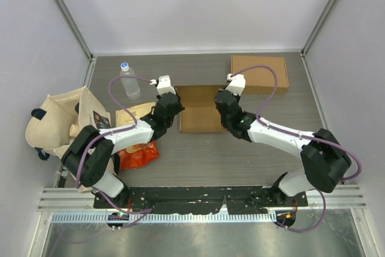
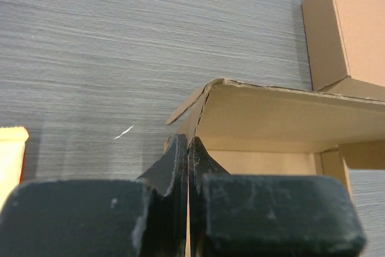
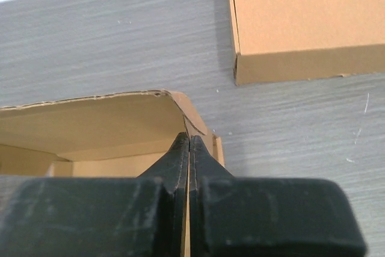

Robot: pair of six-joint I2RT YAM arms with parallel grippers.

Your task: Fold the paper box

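Observation:
The brown paper box [image 1: 200, 109] lies at the middle of the grey table, half formed, its lid flap raised. My left gripper [image 1: 175, 112] is shut on the lid's left side flap [image 2: 191, 126]; the card edge runs between its jaws. My right gripper [image 1: 224, 112] is shut on the lid's right side flap [image 3: 194, 127]. In the left wrist view the lid [image 2: 289, 109] arches over the open inside. In the right wrist view the lid [image 3: 90, 115] does the same.
A second, closed cardboard box [image 1: 259, 73] lies at the back right, also in the right wrist view [image 3: 307, 22]. A water bottle [image 1: 129, 80], a cloth bag [image 1: 63, 118] and a yellow-and-red snack bag [image 1: 138, 153] are at the left.

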